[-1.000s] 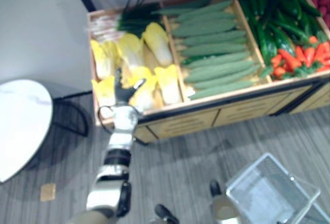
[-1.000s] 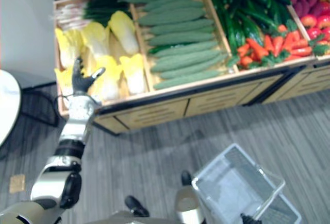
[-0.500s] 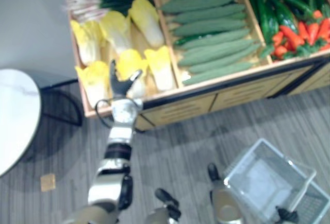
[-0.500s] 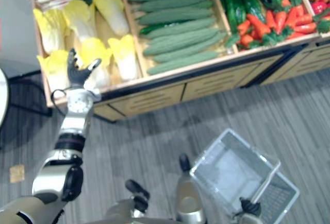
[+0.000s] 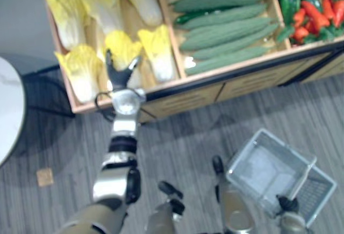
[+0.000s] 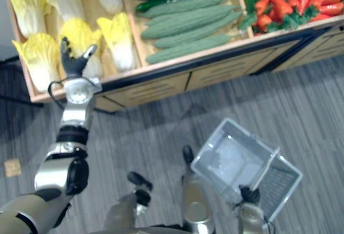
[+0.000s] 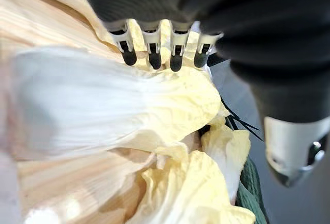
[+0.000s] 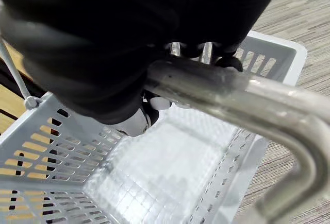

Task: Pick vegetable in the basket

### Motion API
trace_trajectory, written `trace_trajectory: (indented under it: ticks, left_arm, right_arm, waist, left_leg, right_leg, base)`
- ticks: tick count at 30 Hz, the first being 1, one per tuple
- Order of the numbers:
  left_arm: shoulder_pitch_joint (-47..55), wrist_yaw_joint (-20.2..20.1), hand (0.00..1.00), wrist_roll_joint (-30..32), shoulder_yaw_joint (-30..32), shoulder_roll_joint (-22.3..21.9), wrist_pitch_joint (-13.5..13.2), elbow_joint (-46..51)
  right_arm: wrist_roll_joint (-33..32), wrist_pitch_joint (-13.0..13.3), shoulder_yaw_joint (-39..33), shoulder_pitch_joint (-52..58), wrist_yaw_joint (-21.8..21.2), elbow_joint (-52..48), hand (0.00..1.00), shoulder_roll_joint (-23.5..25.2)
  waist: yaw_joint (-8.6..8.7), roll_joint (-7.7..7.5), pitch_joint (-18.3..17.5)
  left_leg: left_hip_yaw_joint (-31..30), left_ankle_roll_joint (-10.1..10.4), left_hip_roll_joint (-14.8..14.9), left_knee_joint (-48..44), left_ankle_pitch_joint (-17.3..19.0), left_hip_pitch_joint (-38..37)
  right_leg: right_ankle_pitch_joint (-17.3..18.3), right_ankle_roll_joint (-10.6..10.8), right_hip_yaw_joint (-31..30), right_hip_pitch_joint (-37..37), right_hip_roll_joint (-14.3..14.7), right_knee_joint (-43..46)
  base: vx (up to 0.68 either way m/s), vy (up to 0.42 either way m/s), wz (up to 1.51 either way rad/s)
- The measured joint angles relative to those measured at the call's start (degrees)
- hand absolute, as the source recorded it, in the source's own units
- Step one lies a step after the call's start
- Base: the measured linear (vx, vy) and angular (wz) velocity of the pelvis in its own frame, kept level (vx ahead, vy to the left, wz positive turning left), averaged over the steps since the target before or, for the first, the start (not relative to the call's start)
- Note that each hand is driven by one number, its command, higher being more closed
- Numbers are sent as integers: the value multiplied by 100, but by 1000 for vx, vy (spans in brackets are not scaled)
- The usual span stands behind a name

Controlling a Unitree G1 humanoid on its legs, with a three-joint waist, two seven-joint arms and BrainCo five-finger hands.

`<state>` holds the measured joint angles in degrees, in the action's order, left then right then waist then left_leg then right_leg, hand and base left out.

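Left hand (image 5: pixel 119 75) lowered, open over cabbage (image 5: pixel 126 43) | right hand (image 6: pixel 248 194) grips basket handle (image 8: pixel 227 87)

Extends the left arm (image 5: pixel 123 129) forward from the lower left, almost straight, with the silver forearm in line with the dark-covered wrist. Holds the left hand (image 5: pixel 120 73) open and lowered, fingers (image 7: pixel 153 49) straight in a close row with dark tips forward, thumb (image 7: pixel 295 149) spread well apart to one side. Hangs the right arm low at the lower right. Grips a basket handle (image 8: pixel 247 92) in the right hand (image 6: pixel 249 194), fingers curled round the metal bar.
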<state>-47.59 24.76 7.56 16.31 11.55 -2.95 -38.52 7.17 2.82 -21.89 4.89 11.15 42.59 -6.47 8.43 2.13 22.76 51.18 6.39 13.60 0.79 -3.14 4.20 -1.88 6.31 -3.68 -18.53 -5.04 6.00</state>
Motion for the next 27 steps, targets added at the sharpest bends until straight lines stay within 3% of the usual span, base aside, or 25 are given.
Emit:
trace_trajectory:
  ticks: [10, 19, 20, 27]
  left_arm:
    - [-33, 24, 0, 38, 216, 155, 264, -293]
    - [-625, -153, 0, 785, 256, 516, 408, -541]
    - [-671, -153, 100, 922, 267, 551, 431, -528]
    - [-1157, -264, 100, 1087, 269, 910, 500, -517]
  right_arm:
    - [0, 19, 223, -108, 41, 2, 100, -26]
    - [-89, 109, 282, -440, 45, -7, 100, -45]
    - [-95, 109, 285, -483, 45, -5, 100, -46]
    - [-109, 147, 467, -660, 34, -123, 100, -45]
  waist:
    - [-122, -15, 14]
    - [-156, -44, 272]
    - [-165, -42, 273]
    - [-261, -116, 324]
  left_leg:
    - [-51, -1, 5, -30, -3, 142]
    - [-22, -22, -1, -52, -42, 599]
    - [8, -22, -2, -58, -45, 661]
    - [184, -103, -35, -60, -103, 986]
  right_leg:
    - [-10, 1, 78, -88, -34, 5]
    - [-32, -9, 129, -591, -70, 113]
    - [-54, -14, 125, -660, -69, 111]
    - [-371, -47, 107, -988, -84, -125]
  base:
    - [-8, -36, 3]
    - [1, -43, 2]
    - [2, -25, -5]
    - [-30, -34, -8]
